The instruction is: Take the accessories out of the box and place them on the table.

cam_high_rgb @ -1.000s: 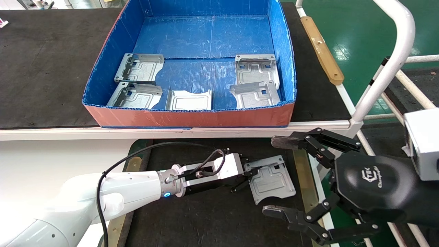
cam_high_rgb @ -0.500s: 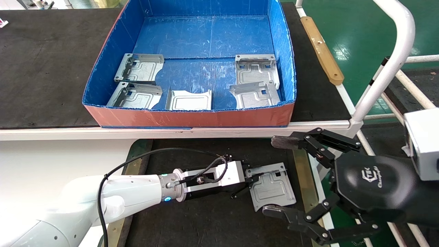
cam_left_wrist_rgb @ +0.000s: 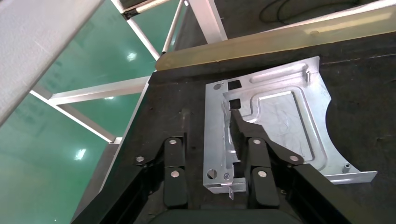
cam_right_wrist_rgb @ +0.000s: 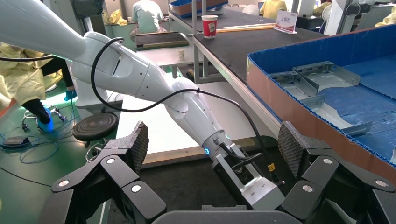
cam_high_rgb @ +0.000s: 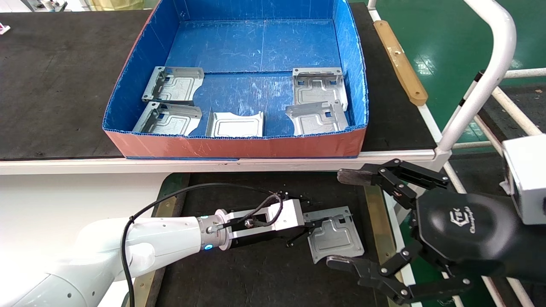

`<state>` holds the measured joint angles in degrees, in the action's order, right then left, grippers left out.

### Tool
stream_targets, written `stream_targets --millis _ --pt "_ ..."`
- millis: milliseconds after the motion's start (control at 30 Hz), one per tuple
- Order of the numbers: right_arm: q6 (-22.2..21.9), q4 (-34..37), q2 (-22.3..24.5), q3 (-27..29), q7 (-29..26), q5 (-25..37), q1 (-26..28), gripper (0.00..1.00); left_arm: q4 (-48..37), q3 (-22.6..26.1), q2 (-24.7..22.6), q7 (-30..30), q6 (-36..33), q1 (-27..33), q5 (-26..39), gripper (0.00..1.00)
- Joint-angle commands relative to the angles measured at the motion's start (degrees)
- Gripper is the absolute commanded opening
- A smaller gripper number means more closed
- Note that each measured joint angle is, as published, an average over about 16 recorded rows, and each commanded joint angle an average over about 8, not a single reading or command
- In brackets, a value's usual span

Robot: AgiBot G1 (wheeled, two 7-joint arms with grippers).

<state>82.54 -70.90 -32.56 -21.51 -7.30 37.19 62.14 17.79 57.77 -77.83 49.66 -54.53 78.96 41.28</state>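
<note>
One silver-grey accessory (cam_high_rgb: 337,234) lies flat on the black mat of the table (cam_high_rgb: 256,273). My left gripper (cam_high_rgb: 309,228) is low at its left edge. In the left wrist view its jaws (cam_left_wrist_rgb: 208,112) stand apart. One finger lies over the accessory (cam_left_wrist_rgb: 280,116), the other on the mat beside the accessory's edge. Several more accessories lie in the blue box (cam_high_rgb: 239,147): two at the left (cam_high_rgb: 175,85), one at the front middle (cam_high_rgb: 235,124), two at the right (cam_high_rgb: 318,85). My right gripper (cam_high_rgb: 343,219) hangs wide open and empty on the right side of the mat.
Brass strips (cam_high_rgb: 377,213) flank the mat. The upper black surface with a white front edge (cam_high_rgb: 273,164) carries the box. A white tube frame (cam_high_rgb: 477,85) stands at the right. The right wrist view shows my left arm (cam_right_wrist_rgb: 196,116) and the box's orange wall (cam_right_wrist_rgb: 317,126).
My left gripper lowered the accessory onto the mat and let it go; the plate settled flat and slid slightly nearer. The right arm has not moved.
</note>
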Motion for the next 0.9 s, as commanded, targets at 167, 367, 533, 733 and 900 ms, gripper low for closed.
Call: stream_targets --millis 167,367,533,733,900 --pt "0.00 0.00 0.00 0.00 0.00 0.00 0.00 1.00 0.24 -0.06 0.24 -0.07 -0.07 -0.08 0.06 1.00" --pt "0.00 0.00 0.00 0.00 0.00 0.00 0.00 1.00 2.25 0.24 1.55 -0.47 -0.58 -0.88 -0.03 1.00" --pt "0.00 0.00 0.00 0.00 0.00 0.00 0.00 1.00 5.15 0.13 3.53 -1.84 -2.58 -1.83 -0.89 1.00" --pt "-0.01 0.01 0.01 0.00 0.00 -0.01 -0.01 1.00 7.73 -0.30 5.56 -4.00 -5.31 -2.65 -2.43 1.00" --pt "-0.02 0.02 0.01 0.00 0.00 -0.01 -0.01 1.00 8.23 -0.41 6.00 -4.28 -5.90 -2.85 -2.87 1.00"
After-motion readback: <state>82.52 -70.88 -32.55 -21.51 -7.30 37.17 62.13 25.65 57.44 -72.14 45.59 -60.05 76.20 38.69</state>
